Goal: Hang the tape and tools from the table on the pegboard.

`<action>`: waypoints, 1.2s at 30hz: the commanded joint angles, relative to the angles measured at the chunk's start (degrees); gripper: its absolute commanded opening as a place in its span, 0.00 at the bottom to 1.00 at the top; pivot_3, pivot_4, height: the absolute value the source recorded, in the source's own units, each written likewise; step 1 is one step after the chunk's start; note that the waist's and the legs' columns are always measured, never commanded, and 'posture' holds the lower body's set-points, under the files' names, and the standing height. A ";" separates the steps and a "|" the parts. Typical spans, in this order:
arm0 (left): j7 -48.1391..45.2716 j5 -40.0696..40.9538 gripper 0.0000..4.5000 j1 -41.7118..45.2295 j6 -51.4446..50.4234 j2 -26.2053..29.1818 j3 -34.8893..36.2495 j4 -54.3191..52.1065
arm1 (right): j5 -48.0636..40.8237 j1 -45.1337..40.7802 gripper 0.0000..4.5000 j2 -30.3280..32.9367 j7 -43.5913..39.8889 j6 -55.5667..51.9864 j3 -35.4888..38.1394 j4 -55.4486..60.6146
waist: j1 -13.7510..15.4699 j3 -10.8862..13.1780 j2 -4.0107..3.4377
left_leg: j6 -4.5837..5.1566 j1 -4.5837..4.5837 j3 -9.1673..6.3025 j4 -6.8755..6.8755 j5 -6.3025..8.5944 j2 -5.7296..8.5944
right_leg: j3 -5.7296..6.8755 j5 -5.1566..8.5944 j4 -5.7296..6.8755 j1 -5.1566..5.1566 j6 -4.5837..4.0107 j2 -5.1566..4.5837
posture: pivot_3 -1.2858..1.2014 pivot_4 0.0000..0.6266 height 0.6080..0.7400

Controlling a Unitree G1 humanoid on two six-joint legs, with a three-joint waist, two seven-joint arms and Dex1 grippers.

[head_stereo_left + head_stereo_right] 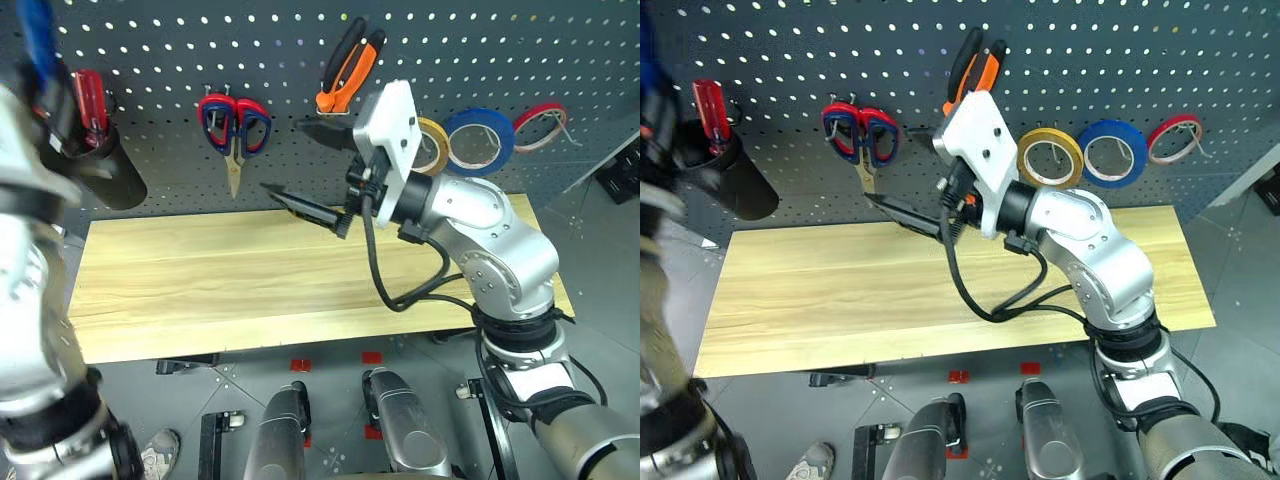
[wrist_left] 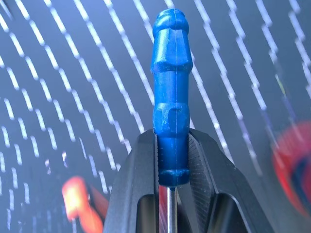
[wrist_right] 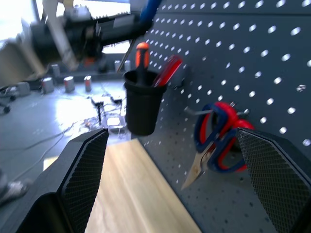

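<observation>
Dark grey pegboard (image 1: 200, 60) behind, long light wooden surface (image 1: 250, 290) below on black legs. Hanging on hooks along the board: red-and-blue-handled scissors (image 1: 234, 125) with blades pointing down, orange-and-black pliers (image 1: 348, 65) with handles up and tilted right, then yellow-tan tape ring (image 1: 1050, 157), blue roll (image 1: 1114, 153) and red-rimmed roll (image 1: 1174, 138) side by side to the right. Black cup (image 3: 142, 104) fixed to the board at far left, holding a red-handled and an orange-handled screwdriver.

Left claw (image 2: 172, 167) clenched on the blue-handled screwdriver (image 2: 171, 92), gripping the lower end of the handle; long axis in line with the fingers, handle end pointing away from the wrist toward the pegboard, steel shank running back between the fingers. Raised at far left, close to the black cup.

Right claw (image 1: 305, 170) released, jaws spread wide and empty, aimed leftward along the board just beside the hanging scissors, above the surface.
</observation>
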State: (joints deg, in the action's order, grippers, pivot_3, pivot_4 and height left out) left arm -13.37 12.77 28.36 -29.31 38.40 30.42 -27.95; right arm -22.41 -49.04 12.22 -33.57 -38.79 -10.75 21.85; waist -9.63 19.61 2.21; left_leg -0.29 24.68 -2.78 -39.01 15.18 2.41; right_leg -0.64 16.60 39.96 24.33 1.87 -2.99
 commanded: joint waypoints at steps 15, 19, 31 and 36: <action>-1.67 0.70 0.11 0.60 18.80 0.84 2.01 15.60 | 0.95 -0.70 1.00 -0.44 2.17 -2.64 -1.99 3.56 | -1.98 -0.19 0.23 | -0.06 0.07 0.00 -0.01 -0.04 -0.03 | 0.14 -0.01 0.00 0.19 -0.02 -0.06 | 0.39 0.39 1.00; 1.79 -0.87 0.11 -4.03 19.25 -0.22 3.90 13.66 | 1.16 -0.86 1.00 -0.12 2.12 -1.79 -1.92 2.63 | -2.49 -0.61 0.23 | -0.06 0.08 0.00 0.03 -0.04 -0.04 | 0.16 -0.01 0.04 0.24 -0.03 -0.06 | 0.39 0.39 1.00; 6.88 -1.17 0.73 -4.34 19.52 -0.96 3.38 11.66 | 0.98 -0.15 1.00 0.51 1.88 0.04 -1.67 1.95 | -2.84 -2.28 0.40 | -0.05 0.08 0.00 0.03 -0.03 -0.02 | 0.15 -0.02 0.06 0.21 -0.03 -0.06 | 0.40 0.38 1.00; 5.08 4.14 0.73 -3.59 10.98 -3.31 -3.45 4.23 | -3.87 4.30 1.00 -0.97 3.15 -1.48 3.53 4.01 | -2.41 -2.92 0.40 | -0.05 0.08 -0.05 0.02 -0.02 0.02 | 0.13 -0.02 0.05 0.13 -0.03 -0.06 | 0.41 0.36 1.00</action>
State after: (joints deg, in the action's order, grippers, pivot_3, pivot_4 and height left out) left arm -7.27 14.59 25.34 -16.13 35.88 28.91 -19.52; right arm -23.88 -45.46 11.53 -31.09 -40.42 -10.26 22.56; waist -12.03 16.69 2.61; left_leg -0.33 24.76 -2.83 -38.98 15.16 2.45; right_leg -0.54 16.58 40.01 24.44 1.84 -3.06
